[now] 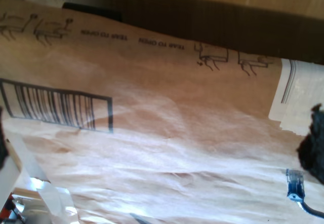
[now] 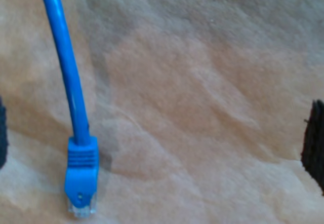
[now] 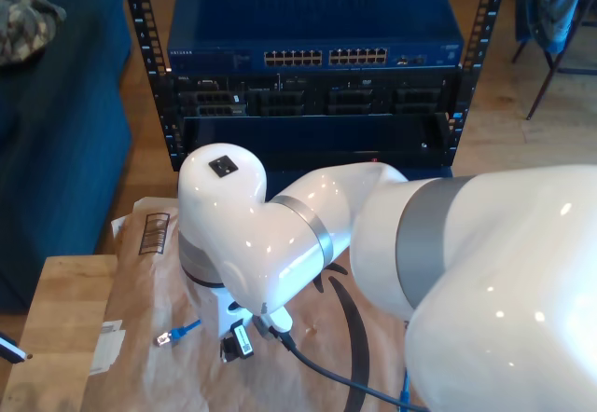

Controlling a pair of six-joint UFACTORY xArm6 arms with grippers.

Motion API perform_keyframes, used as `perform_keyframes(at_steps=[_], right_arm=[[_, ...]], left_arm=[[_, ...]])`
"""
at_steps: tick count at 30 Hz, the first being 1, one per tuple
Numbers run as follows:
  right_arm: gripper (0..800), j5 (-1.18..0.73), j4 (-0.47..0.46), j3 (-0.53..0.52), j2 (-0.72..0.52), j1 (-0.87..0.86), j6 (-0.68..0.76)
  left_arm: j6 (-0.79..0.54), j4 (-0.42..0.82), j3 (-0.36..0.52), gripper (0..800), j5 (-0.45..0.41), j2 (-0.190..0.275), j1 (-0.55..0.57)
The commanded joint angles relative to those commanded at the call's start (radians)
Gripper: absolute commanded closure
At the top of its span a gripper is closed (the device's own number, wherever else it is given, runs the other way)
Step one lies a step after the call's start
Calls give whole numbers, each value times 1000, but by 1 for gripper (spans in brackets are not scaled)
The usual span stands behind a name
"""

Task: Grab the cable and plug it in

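The blue cable [image 2: 71,77] lies on crumpled brown paper and ends in a blue-booted clear plug [image 2: 81,183]. My second gripper [image 2: 158,143] is open just above the paper. Its black fingertips [image 2: 315,148] sit wide apart, and the plug lies between them, close to one and touching neither. My first gripper [image 1: 158,148] is open over the same paper with nothing between its fingers. The plug [image 1: 294,183] lies beside one black fingertip [image 1: 313,150]. In the exterior view the plug [image 3: 166,338] rests just left of an arm's gripper [image 3: 238,339].
A blue network switch [image 3: 317,48] with two rows of ports [image 3: 326,58] sits in a rack at the back. The brown paper [image 3: 140,356] with a barcode [image 3: 154,235] covers a wooden table [image 3: 61,319]. A bulky white arm [image 3: 448,272] and its black cable [image 3: 326,379] take up the exterior view's right.
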State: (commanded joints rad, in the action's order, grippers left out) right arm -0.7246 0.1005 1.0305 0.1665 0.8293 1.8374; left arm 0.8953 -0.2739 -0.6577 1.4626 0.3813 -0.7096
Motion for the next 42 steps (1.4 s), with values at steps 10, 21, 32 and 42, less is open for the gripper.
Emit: perform_keyframes(at_steps=[10,21,32,42], right_arm=[[27,40,0,25,63,5,49],[230,63,0,64,114,14,51],[573,103,-5,52,110,29,71],[796,126,-6,41,104,32,81]], left_arm=[[0,0,-3,0,-3,-3,2],[2,0,-5,0,-8,-20,3],[0,0,-5,0,-8,-20,3],[3,-2,-8,0,-8,-20,40]])
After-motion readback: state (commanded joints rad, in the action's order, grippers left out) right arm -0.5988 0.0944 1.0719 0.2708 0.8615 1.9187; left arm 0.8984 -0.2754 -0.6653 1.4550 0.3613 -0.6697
